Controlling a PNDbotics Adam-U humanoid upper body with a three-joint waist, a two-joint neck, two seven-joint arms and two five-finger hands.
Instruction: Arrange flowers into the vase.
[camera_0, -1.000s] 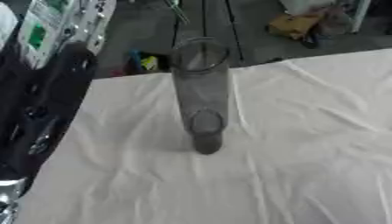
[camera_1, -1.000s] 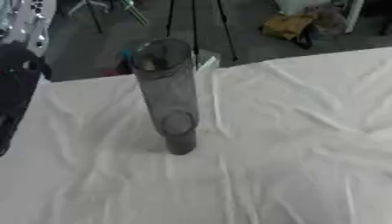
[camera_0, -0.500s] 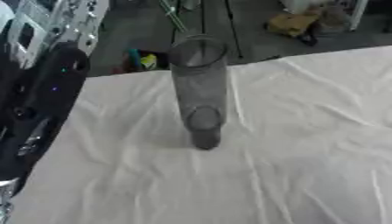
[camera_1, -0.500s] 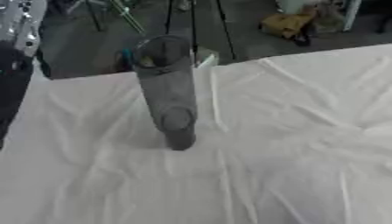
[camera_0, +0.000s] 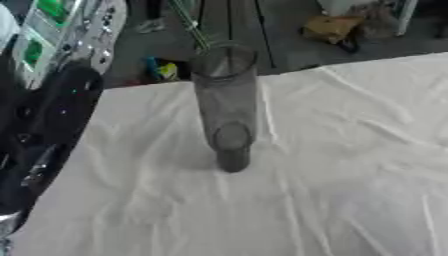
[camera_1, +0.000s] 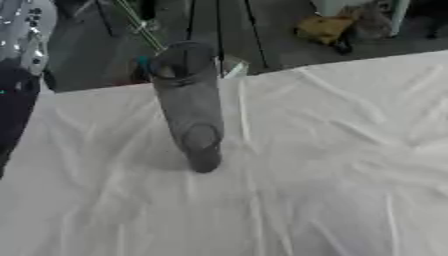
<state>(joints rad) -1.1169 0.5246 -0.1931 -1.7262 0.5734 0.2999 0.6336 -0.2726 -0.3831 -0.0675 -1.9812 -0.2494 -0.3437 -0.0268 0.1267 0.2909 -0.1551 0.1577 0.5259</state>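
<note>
Grey vase (camera_0: 226, 100) upright mid-cloth (camera_0: 350, 175) | green stem (camera_0: 191, 25) at rim | fingers unseen

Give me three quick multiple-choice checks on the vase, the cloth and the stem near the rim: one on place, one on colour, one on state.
1. Where does the vase stand?
A. on the cloth, left of its middle
B. at the cloth's right edge
C. on the floor

2. What colour is the cloth?
A. red
B. white
C. black

3. How is the vase?
A. lying on its side
B. upside down
C. upright, mouth up

Answers:
1 A: its base sits on the cloth, left of centre.
2 B: the cloth is white and creased.
3 C: the open rim faces up, with a thin green stem slanting above it.
</note>
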